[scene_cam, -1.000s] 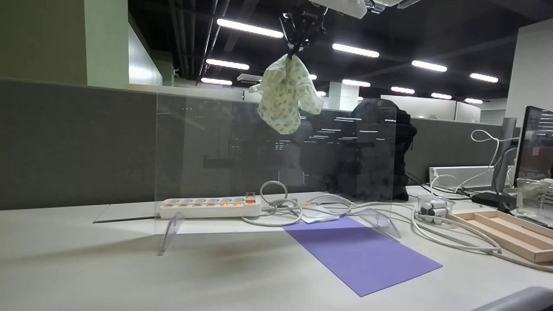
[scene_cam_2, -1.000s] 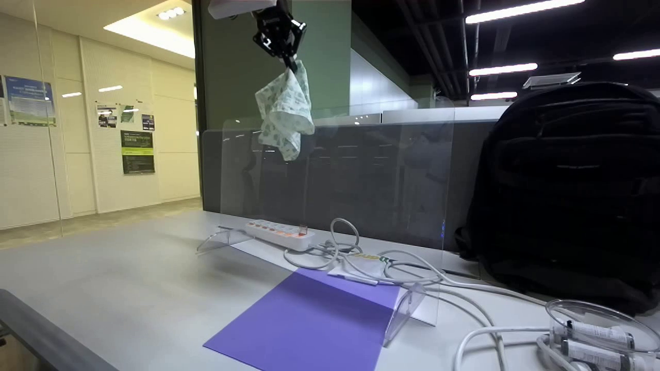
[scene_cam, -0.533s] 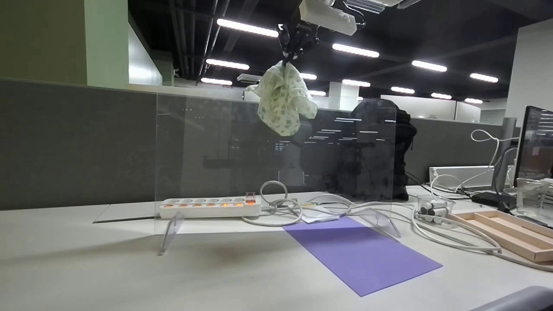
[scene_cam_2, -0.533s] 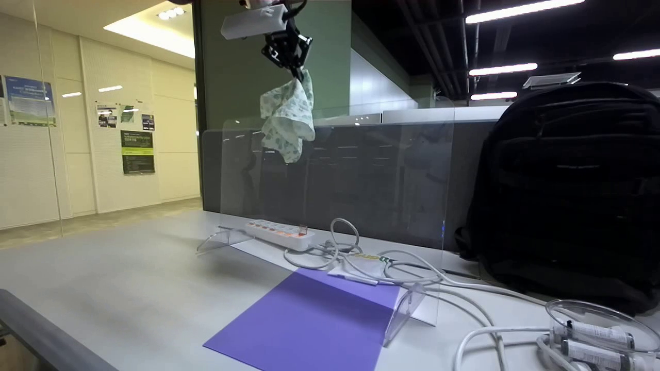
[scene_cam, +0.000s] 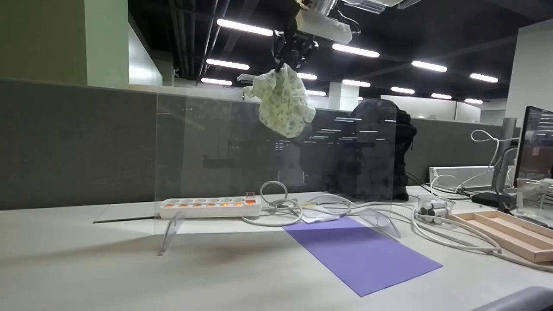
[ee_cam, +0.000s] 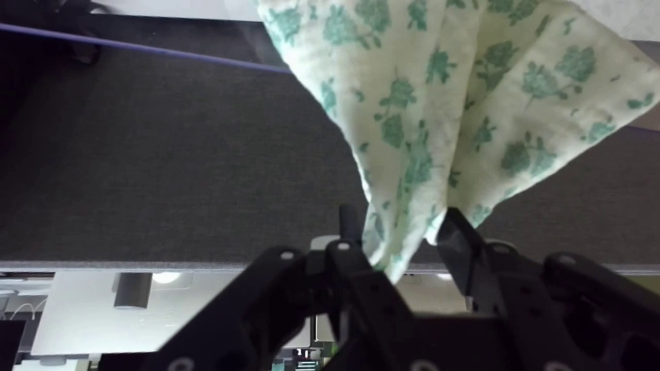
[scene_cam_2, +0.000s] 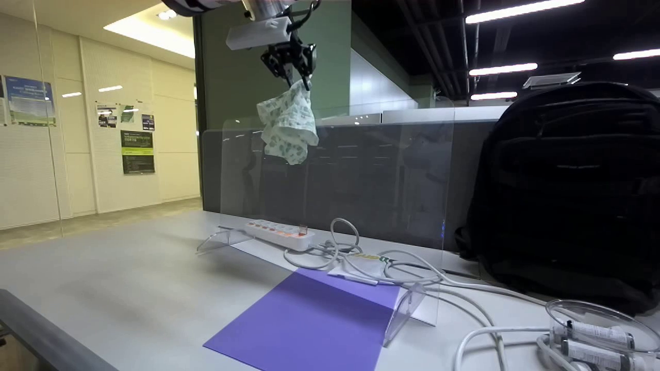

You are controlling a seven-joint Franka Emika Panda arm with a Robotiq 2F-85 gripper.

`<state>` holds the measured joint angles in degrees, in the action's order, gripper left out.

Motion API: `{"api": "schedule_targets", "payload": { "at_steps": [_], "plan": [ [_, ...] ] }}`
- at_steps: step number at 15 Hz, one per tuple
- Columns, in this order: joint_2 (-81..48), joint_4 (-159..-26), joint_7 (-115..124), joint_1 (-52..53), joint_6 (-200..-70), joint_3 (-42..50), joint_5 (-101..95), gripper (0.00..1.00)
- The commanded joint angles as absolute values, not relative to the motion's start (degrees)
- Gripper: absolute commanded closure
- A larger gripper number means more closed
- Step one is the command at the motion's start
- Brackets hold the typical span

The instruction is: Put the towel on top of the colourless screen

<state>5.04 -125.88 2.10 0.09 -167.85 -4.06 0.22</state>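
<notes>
With the towel (scene_cam: pixel 283 103) hanging from my gripper near the top edge of the colourless screen (scene_cam: pixel 268 168), we're at what I judge to be the release, the closing step of this job! My fingers (ee_cam: pixel 460 237) stand parted above the screen's edge, the towel's gathered peak between them, and whether a fold clings to either one I can't tell from out here. Part of the towel rises above that edge, a lower corner dangles below it; whether it will fall over the screen's two faces, I can't make out. Next, I'd say, comes a wider opening of the fingers, no sideways drag, since a snagged fold could pull the towel along. Over to the reading matter, and it's thin: in an exterior view a blue poster (scene_cam_2: pixel 29 100) and a dark poster with a green band (scene_cam_2: pixel 137 152) hang on the wall (scene_cam_2: pixel 113 180) well beyond the screen, print too small for me; the packet (scene_cam_2: pixel 367 265) on the bench (scene_cam_2: pixel 154 273), behind the screen as that camera looks, carries yellow and green print I can't decipher; and the labelled cylinders (scene_cam_2: pixel 600 336) out past the screen's end show tiny type, no brand I can name.
</notes>
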Motion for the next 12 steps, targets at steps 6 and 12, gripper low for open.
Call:
{"api": "schedule_targets", "payload": {
  "at_steps": [6,12],
  "plan": [
    [4.21,-122.87,2.85,0.73,-166.95,-3.51,0.02,0.41],
    [6.06,-123.99,1.14,2.22,-160.18,-3.92,1.04,0.67]
  ]
}}
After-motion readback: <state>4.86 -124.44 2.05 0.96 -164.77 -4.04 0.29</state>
